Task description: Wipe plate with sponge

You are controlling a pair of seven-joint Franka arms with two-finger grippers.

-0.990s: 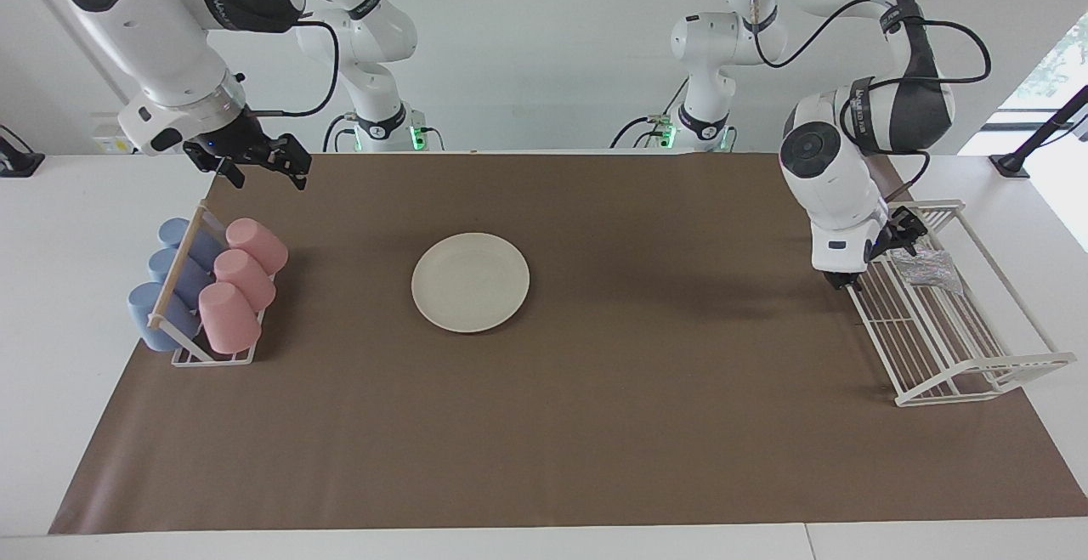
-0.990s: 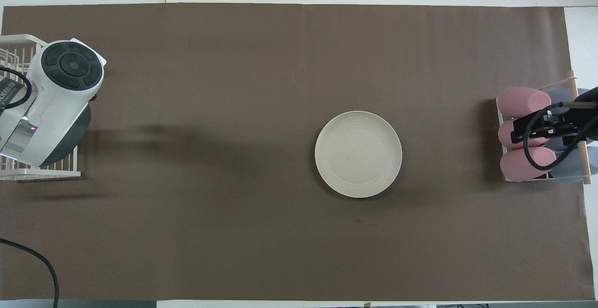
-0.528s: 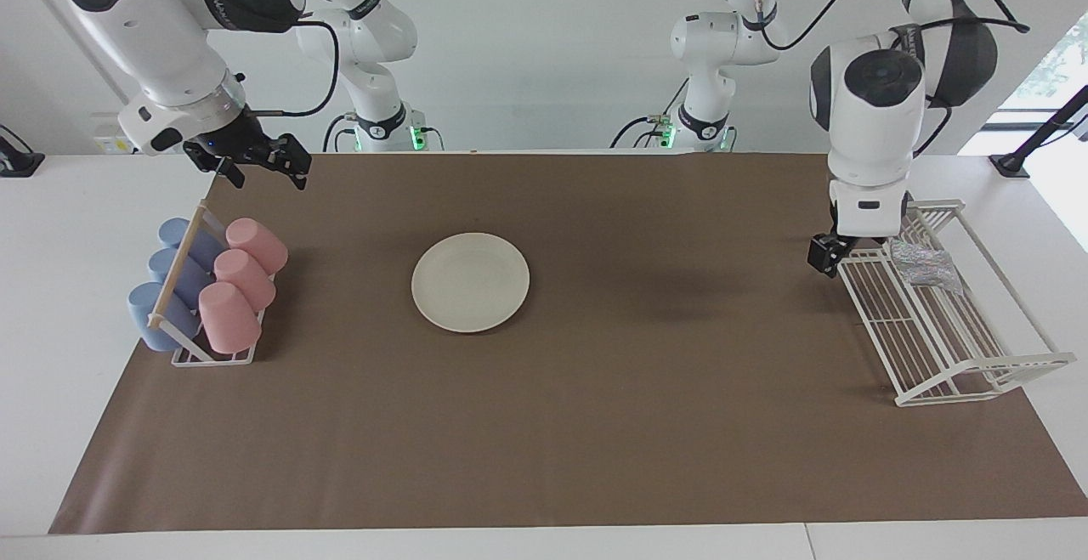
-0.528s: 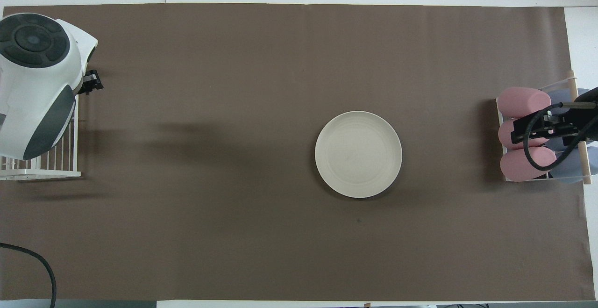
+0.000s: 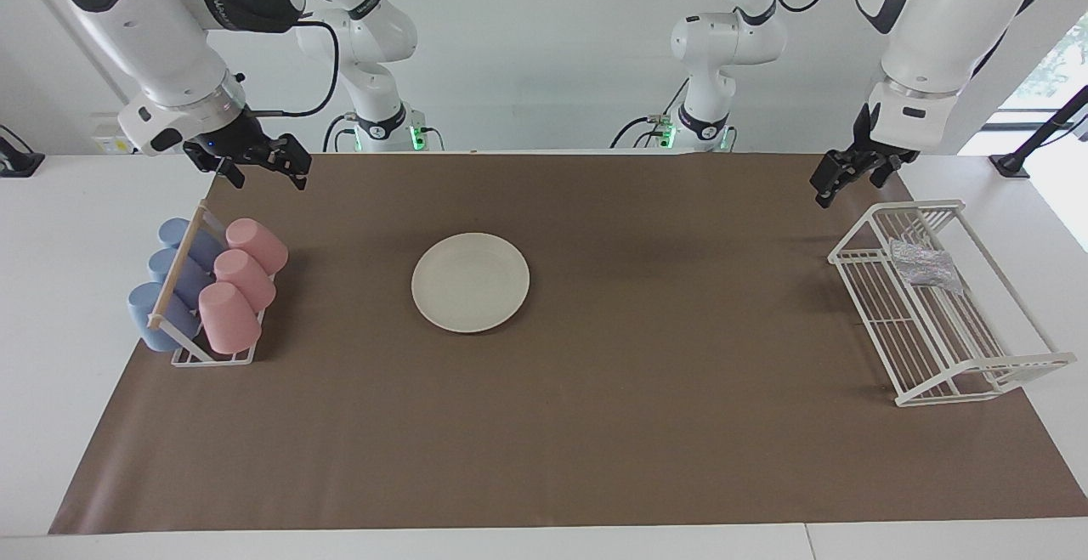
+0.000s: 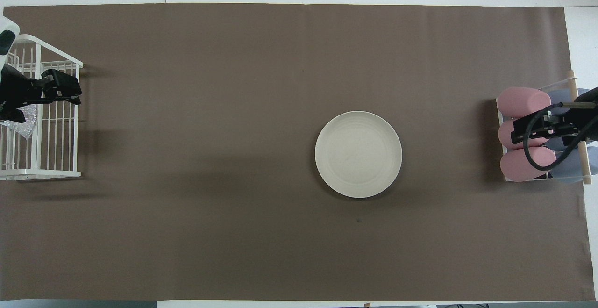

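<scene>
The cream-white plate [image 5: 470,281] lies flat on the brown mat near the middle of the table; it also shows in the overhead view [image 6: 358,154]. The silvery sponge [image 5: 922,264] lies in the white wire rack [image 5: 943,339] at the left arm's end; in the overhead view only a part of the sponge [image 6: 21,125] shows. My left gripper [image 5: 843,181] is open and empty, raised above the rack's end nearer to the robots [image 6: 63,89]. My right gripper [image 5: 265,171] is open and empty, waiting in the air over the cup rack [image 6: 525,134].
A small rack with pink and blue cups [image 5: 208,288] lying on their sides stands at the right arm's end [image 6: 528,132]. The brown mat [image 5: 646,424] covers most of the table.
My left arm has lifted up and away from the sponge in the wire rack and drawn back toward the robots. The sponge stays in the rack. The right arm has not moved.
</scene>
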